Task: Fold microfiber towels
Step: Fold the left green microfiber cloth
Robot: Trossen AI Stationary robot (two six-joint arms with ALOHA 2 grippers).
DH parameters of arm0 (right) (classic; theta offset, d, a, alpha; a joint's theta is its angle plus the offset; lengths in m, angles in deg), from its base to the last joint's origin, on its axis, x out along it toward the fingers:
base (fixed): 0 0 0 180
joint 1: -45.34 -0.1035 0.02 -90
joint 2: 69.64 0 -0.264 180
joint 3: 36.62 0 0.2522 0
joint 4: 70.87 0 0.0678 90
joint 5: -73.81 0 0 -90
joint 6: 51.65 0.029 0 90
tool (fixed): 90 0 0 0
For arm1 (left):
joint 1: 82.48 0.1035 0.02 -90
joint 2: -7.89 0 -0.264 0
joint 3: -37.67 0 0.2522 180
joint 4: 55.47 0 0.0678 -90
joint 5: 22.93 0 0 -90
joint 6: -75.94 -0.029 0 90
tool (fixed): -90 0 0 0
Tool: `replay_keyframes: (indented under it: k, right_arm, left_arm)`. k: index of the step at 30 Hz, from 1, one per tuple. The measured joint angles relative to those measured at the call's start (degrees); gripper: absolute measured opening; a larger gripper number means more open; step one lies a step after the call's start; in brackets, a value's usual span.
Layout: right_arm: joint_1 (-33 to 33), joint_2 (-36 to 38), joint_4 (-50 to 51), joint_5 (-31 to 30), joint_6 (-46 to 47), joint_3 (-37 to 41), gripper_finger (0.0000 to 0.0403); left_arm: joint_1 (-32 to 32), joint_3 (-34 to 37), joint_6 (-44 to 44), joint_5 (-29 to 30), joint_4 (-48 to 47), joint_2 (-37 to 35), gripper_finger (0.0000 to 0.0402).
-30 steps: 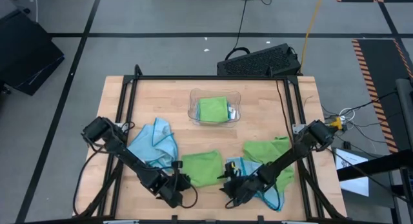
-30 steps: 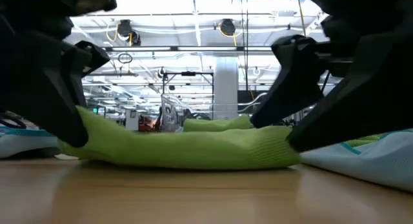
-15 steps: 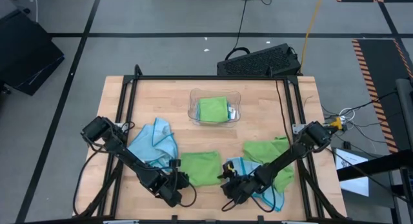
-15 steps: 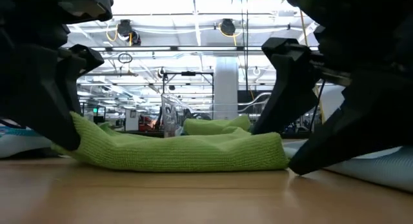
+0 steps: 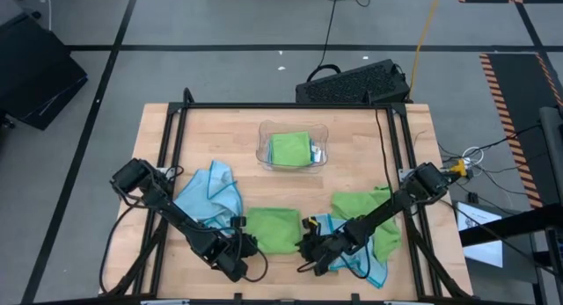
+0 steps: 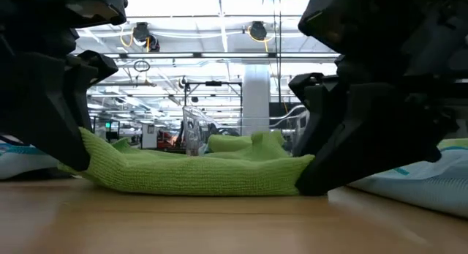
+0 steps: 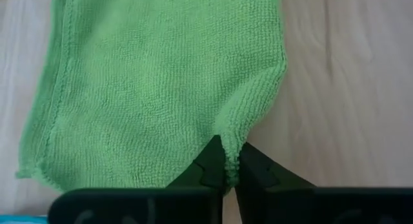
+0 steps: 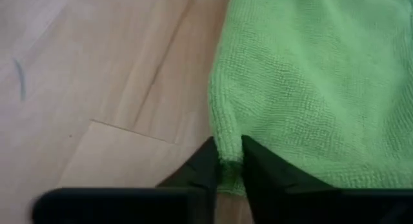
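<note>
The left end effector (image 7: 224,164) is clamped on one near corner of the green towel (image 5: 273,229), low on the surface (image 5: 352,164). The right end effector (image 8: 226,161) pinches the other corner. The towel looks soft, light and floppy, so corners seem best to hold.

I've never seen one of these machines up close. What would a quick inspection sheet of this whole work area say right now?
Surface: wooden table, black frame around it.
Job's things: green towel lying at the front; blue towel crumpled on the left; green and blue towels heaped on the right; folded green towel in the clear tray.
Clutter: nothing seen.
Hands: left hand pinches one front corner of the green towel; right hand pinches the other.
Cables: several trail over the floor behind and right of the table.
Surroundings: black crate behind the table.
</note>
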Motion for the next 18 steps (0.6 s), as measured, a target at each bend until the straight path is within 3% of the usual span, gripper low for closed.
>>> replay_keyframes:
  k: [4,12,18]
  right_arm:
    - [-0.34,0.38,-1.66,1.93,2.92,0.62,0.0008]
    - [-0.75,7.41,-1.36,12.84,12.34,0.88,0.0014]
    - [0.4,10.75,-1.35,19.77,15.82,0.87,0.0007]
  left_arm:
    - [-0.81,0.0,0.2,-0.17,1.96,0.0,0.0009]
    - [-3.99,-2.74,-2.08,-2.01,3.66,-1.46,0.0021]
    - [-5.57,-3.26,-6.67,-1.58,4.99,-4.5,0.0008]
